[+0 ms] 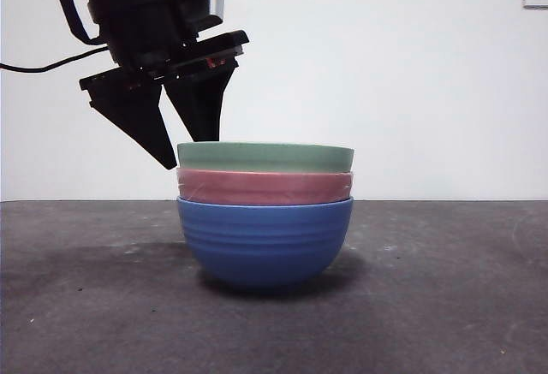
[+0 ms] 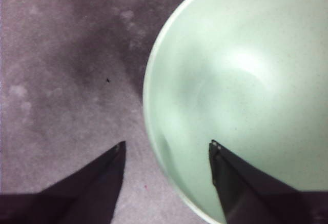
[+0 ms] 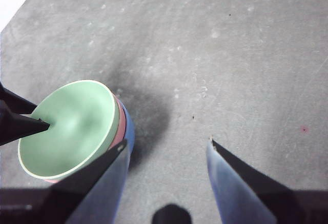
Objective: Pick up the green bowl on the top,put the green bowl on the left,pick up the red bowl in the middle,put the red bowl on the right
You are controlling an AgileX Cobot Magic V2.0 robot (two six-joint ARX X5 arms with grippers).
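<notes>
white wall behind, dark grey table (image 1: 445,305) with faint pale blotches, nothing on it but the bowl stack. three bowls nested at centre: green bowl (image 1: 265,157) on top, red bowl (image 1: 265,187) in the middle, blue bowl (image 1: 265,241) at the bottom carrying both. only the rim bands of the upper two show from the front, since each sits deep in the one below.

left gripper (image 1: 193,153) is down at the stack's left edge, jaws apart. left wrist view shows why it sits there: one jaw is over the green bowl's pale inside (image 2: 241,96), the other over bare table outside, so the rim wall lies between them. judged to be a straddle set up for a rim pinch; not yet closed, bowl not lifted. outer tip hangs below the green rim in the front view, the other is hidden behind it; contact cannot be told.

right gripper (image 3: 166,149) waits high and well off to the side, jaws apart, holding nothing, seeing the stack from above.

step in hand: first pick. risk: the red bowl may come up with the green if they stick.
</notes>
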